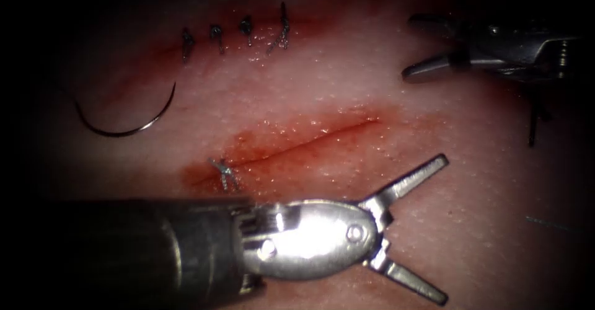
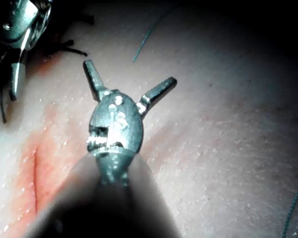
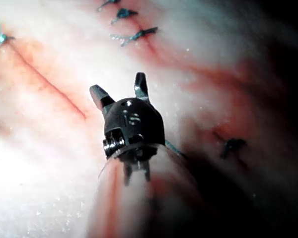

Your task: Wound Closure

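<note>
- Tissue (image 1: 347, 80): pale pork belly across the endoscope view, smeared with red fluid (image 1: 291, 139) along the open cut (image 1: 310, 141).
- Left arm's tool (image 1: 427, 226): in from the lower left, below the cut and toward its right end; jaws spread wide in a V, holding nothing. Same spread V in the left wrist view (image 2: 129, 84), above bare tissue.
- Right arm's tool (image 1: 427, 43): at the upper right, well apart from the cut; jaws parted, holding nothing. Seen parted as well in the right wrist view (image 3: 120, 89).
- Needle (image 1: 127, 121): lying loose on the tissue, well left of the cut, curve sagging downward, both ends pointing up, not in the tissue and in neither tool.
- Upper closed wound with a row of stitches (image 1: 235, 37), above the open cut; dark thread tails standing up from the knots.
- Single stitch (image 1: 223, 173) at the left end of the open cut; rest of the cut unclosed.
- Thread: a faint teal strand (image 1: 548, 224) on the tissue at the far right; link to the needle not traceable.
- Likely trouble: with the needle flat and unheld, a grasp near the tip could blunt it or a shallow pinch flick it away; open jaw tips pressing down could nick the tissue; loose thread could snag on a jaw or on the earlier knots.
</note>
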`<act>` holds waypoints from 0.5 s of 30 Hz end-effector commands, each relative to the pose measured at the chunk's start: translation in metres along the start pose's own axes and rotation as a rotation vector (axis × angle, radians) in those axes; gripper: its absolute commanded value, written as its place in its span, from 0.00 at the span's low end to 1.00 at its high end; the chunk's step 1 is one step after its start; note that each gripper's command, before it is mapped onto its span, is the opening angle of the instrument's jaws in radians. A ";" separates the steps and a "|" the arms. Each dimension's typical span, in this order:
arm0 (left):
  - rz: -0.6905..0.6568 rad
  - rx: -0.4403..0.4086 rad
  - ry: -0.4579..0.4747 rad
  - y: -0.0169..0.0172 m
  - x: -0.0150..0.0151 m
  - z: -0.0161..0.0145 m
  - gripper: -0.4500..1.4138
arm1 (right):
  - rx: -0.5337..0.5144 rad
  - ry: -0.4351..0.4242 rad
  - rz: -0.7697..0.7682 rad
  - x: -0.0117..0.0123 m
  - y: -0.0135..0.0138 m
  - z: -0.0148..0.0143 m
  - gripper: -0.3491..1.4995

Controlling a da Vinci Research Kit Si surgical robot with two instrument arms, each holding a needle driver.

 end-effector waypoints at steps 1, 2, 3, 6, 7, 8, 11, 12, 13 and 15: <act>-0.031 -0.020 -0.033 0.0007 -0.0013 0.0001 0.87 | 0.002 0.002 0.000 -0.0002 -0.0005 0.0009 0.89; -0.044 -0.031 -0.051 0.0010 -0.0019 -0.0003 0.87 | 0.002 0.002 0.000 -0.0002 -0.0005 0.0009 0.89; -0.050 -0.041 -0.069 0.0013 -0.0025 -0.0008 0.87 | 0.005 0.002 0.000 -0.0002 -0.0005 0.0009 0.89; -0.050 -0.063 -0.087 0.0017 -0.0041 -0.0023 0.78 | 0.005 0.002 0.000 -0.0002 -0.0005 0.0009 0.89; -0.045 -0.070 -0.088 0.0018 -0.0046 -0.0027 0.76 | 0.004 0.002 0.001 -0.0001 -0.0005 0.0010 0.89; -0.043 -0.076 -0.088 0.0018 -0.0053 -0.0034 0.70 | 0.007 0.002 0.001 -0.0001 -0.0006 0.0010 0.89; -0.037 -0.060 -0.090 0.0014 -0.0063 -0.0052 0.59 | 0.024 0.004 0.001 0.0000 -0.0009 0.0011 0.89; -0.036 -0.050 -0.091 0.0012 -0.0064 -0.0056 0.58 | 0.030 0.005 0.001 0.0001 -0.0010 0.0011 0.89; -0.035 -0.035 -0.092 0.0009 -0.0065 -0.0061 0.58 | 0.033 0.005 0.001 0.0001 -0.0012 0.0010 0.89; -0.036 -0.011 -0.093 0.0001 -0.0064 -0.0070 0.58 | 0.036 0.005 0.001 0.0002 -0.0015 0.0008 0.89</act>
